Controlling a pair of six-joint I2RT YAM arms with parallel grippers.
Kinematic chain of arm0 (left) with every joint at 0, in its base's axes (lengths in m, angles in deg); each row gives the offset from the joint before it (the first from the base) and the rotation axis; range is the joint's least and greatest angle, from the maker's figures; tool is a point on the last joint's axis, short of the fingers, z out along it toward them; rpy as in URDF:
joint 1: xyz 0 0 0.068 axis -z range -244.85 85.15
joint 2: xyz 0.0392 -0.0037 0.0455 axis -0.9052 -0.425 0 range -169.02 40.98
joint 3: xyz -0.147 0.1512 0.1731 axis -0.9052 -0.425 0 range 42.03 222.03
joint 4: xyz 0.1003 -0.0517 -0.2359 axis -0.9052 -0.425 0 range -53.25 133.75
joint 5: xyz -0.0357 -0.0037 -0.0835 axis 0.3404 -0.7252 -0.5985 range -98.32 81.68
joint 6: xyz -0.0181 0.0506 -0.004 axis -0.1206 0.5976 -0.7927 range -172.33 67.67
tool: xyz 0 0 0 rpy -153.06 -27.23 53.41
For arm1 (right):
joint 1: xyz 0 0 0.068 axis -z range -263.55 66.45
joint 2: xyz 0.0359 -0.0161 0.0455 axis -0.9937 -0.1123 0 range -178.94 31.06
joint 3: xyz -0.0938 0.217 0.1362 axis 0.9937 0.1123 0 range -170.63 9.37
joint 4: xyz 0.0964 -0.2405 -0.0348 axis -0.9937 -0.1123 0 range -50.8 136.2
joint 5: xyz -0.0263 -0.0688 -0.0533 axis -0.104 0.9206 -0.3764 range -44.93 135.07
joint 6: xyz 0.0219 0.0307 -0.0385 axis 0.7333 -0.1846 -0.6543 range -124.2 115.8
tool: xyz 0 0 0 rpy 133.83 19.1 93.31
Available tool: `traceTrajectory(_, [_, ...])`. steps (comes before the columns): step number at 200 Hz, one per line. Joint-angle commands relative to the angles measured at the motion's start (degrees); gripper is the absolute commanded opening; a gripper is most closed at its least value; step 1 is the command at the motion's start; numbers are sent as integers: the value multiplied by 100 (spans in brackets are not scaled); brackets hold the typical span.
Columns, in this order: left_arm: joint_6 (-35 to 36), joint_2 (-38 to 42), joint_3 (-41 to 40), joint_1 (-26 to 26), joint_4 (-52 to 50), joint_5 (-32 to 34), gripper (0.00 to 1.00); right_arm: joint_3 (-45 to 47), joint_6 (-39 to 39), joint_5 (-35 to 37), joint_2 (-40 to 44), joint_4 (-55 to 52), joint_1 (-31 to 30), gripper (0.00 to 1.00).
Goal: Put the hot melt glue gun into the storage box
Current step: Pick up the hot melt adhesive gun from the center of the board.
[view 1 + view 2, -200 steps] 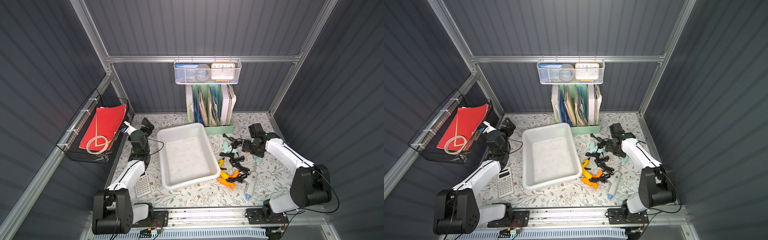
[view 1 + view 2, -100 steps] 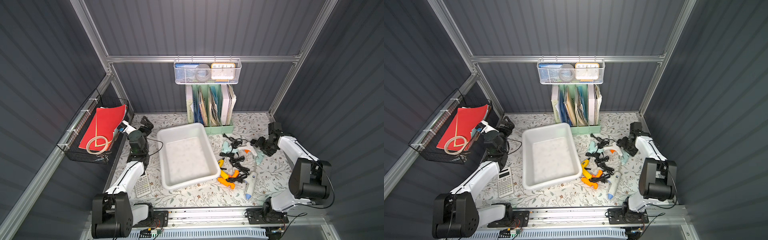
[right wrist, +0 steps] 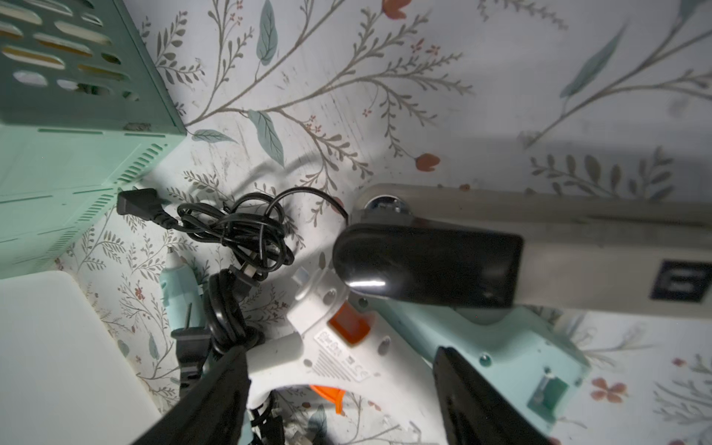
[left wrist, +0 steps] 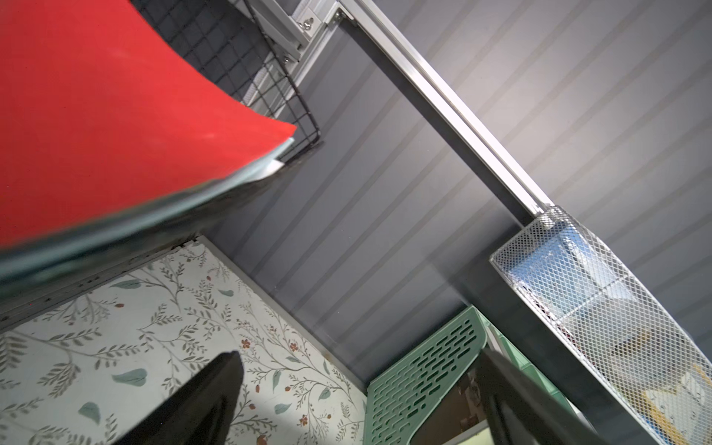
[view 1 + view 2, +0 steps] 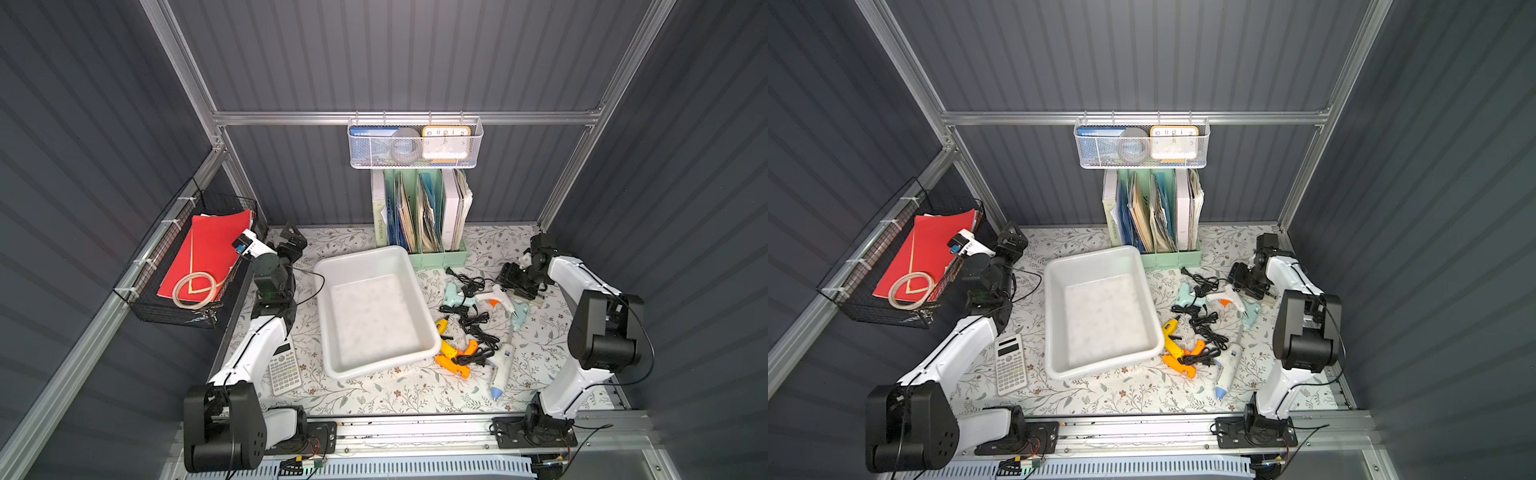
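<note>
The shallow white storage box (image 5: 370, 320) sat slightly askew — the white, orange-triggered glue gun (image 5: 498, 296) lay on its side, right of it.

Vs a sec ago, the right gripper (image 5: 512, 284) no longer covers the gun pile at centre-right. It swings out toward the right edge, then comes partway back left, jaws apart, and sits just beside the white glue gun (image 5: 490, 296), now uncovered. The right elbow (image 5: 602, 332) is higher in frame. The left gripper (image 5: 294, 239) shifts slightly up-frame.
</note>
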Motion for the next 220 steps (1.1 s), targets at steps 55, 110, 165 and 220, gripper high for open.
traceTrajectory(55, [45,-441,434,-21,-146,-779,100,-667,-664,727,-876,-787,-451,79])
traceTrajectory(110, [35,-460,461,-21,-215,-926,100,-780,-652,901,-1102,-827,-568,65])
traceTrajectory(165, [28,-442,516,-21,-388,-885,100,-709,-672,954,-779,-731,-680,42])
traceTrajectory(220, [219,-637,718,-21,-453,-1125,100,-797,-714,1331,-106,-670,-853,5])
